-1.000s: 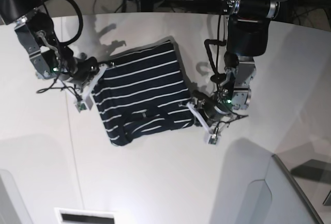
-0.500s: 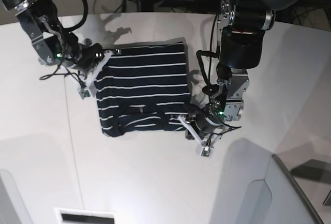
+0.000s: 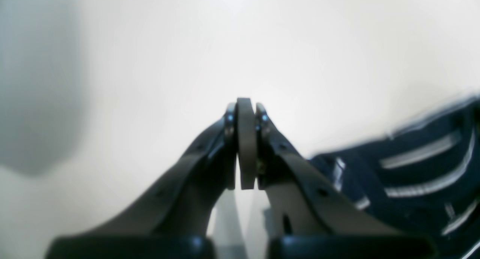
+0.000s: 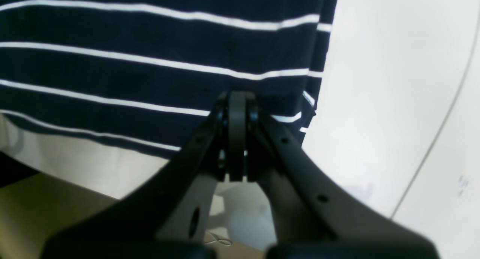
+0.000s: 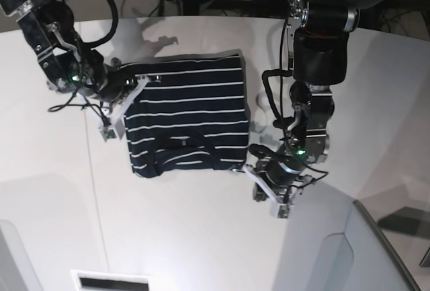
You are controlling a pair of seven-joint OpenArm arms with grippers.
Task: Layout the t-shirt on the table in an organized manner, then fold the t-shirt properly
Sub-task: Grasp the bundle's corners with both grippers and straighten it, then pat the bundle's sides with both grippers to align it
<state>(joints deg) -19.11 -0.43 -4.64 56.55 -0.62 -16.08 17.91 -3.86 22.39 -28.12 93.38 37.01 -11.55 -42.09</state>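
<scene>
White desk point(image 5: 201, 237) carries the folded t-shirt point(image 5: 188, 119) mid-surface. Left wrist view: your left fingers point(image 3: 245, 112) pressed together, empty, shirt just beside. Right wrist view: right fingers point(image 4: 237, 101) closed at the shirt's edge, grip unclear.

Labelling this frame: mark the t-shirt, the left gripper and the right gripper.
t-shirt point(image 5: 191, 119): base view, middle of striped fabric.
left gripper point(image 3: 246, 146): left wrist view, between shut fingertips.
right gripper point(image 4: 237, 135): right wrist view, between shut fingertips.

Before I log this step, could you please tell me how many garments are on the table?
1: a dark navy short-sleeved fabric t-shirt with thin white stripes, folded into a rectangle, lies mid-table on the smooth white tabletop, between the two arms. Nothing suggests another underneath.
</scene>
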